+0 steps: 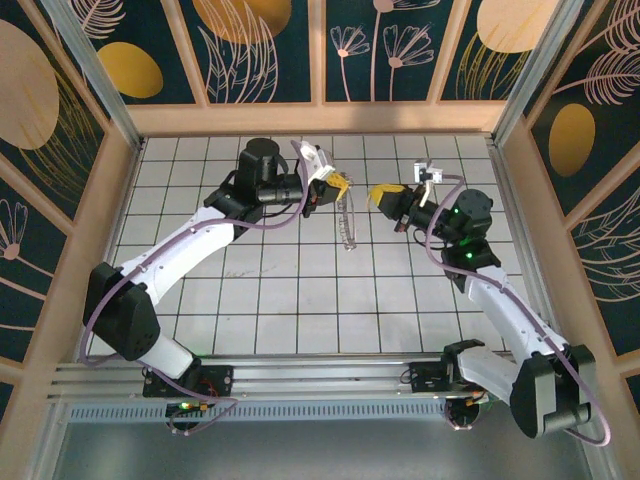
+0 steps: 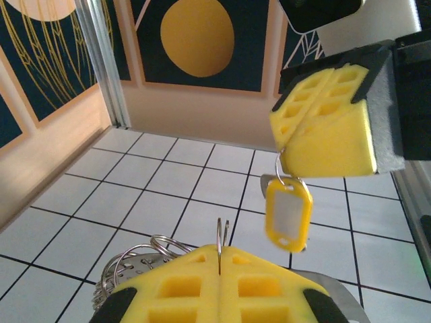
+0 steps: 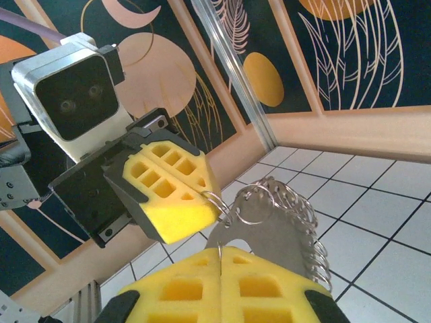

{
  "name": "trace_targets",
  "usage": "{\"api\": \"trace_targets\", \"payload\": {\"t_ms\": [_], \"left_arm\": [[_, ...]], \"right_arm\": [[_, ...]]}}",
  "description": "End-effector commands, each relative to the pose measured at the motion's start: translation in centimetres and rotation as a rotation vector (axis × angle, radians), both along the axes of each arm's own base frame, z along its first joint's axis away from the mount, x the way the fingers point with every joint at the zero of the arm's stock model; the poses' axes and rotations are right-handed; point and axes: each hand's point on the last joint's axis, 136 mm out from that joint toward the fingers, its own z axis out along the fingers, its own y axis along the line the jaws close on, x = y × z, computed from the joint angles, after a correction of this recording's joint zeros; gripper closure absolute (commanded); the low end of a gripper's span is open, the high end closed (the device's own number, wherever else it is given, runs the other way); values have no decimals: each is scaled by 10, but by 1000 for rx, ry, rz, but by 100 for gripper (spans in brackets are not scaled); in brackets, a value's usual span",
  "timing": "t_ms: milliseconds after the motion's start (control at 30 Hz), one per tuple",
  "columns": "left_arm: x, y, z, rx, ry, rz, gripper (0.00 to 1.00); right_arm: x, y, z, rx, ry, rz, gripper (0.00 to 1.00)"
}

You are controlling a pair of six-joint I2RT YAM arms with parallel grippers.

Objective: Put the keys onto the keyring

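Observation:
The key (image 2: 288, 214) is a yellow plastic tag with a whitish window. It hangs on a small wire loop from my right gripper (image 2: 288, 147), which is shut on that loop (image 3: 219, 247). My left gripper (image 2: 221, 254) is shut on a split keyring (image 2: 223, 232) that stands up between its yellow pads. That keyring (image 3: 219, 200) belongs to a flat metal plate (image 3: 269, 239) carrying several more rings (image 3: 306, 215), and the plate dangles below the left gripper (image 1: 338, 184). The right gripper (image 1: 381, 193) faces it a short gap away, both raised above the tiled floor.
The plate (image 1: 347, 228) hangs down between the two grippers, over the white tiled floor (image 1: 300, 290). Wooden walls and aluminium posts (image 1: 505, 100) enclose the cell. The left wrist's camera block (image 3: 71, 101) sits close to the left gripper.

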Motion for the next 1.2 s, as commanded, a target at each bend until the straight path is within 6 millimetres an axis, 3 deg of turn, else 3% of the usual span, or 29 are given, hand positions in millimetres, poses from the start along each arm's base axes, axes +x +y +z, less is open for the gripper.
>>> {"api": "trace_targets", "payload": {"t_ms": [0,1167], "left_arm": [[7,-3,15,-3,-76,33,100],[3,-7,10,-2,-66,0,100]], "right_arm": [[-2,3,11,2,-77,-33,100],[16,33,22,-16,-129,-23,100]]}}
